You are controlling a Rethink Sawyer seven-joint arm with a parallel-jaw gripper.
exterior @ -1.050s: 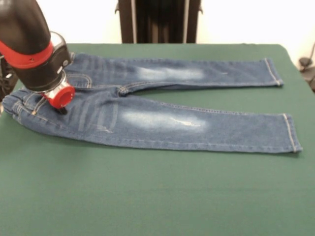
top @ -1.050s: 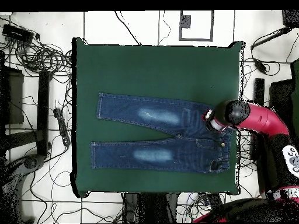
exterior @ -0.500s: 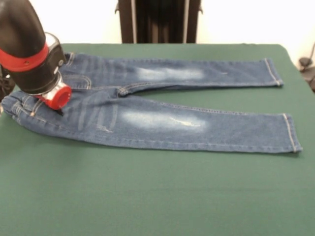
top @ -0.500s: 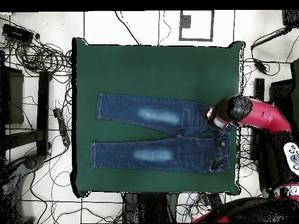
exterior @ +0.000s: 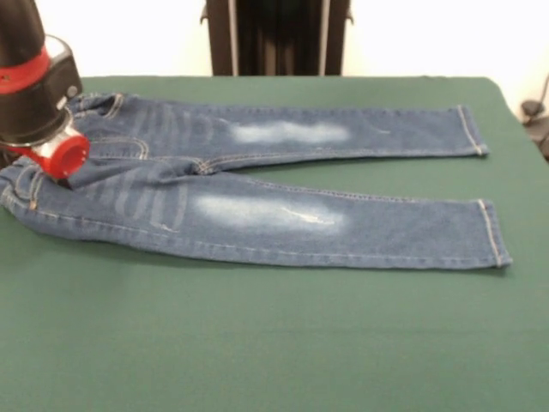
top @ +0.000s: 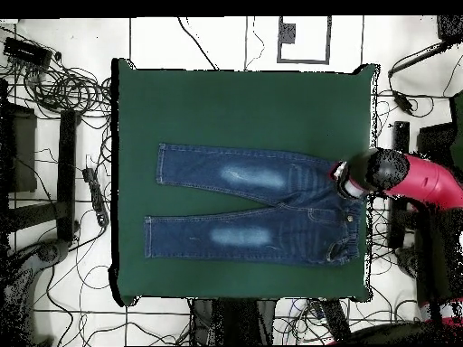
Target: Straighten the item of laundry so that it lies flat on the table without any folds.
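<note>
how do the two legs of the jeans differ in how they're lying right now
In the front view, the far leg of the jeans lies nearly straight across the table; the near leg angles away from it, leaving a widening gap. The near leg's hem reaches further right than the far leg's hem. Both lie flat and carry a faded whitish thigh patch.

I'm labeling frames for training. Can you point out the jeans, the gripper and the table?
jeans (exterior: 266,213): front view, faded patch on the nearer leg.
gripper (exterior: 60,157): front view, its red end at the waistband.
table (top: 244,108): overhead view, bare green top.
</note>
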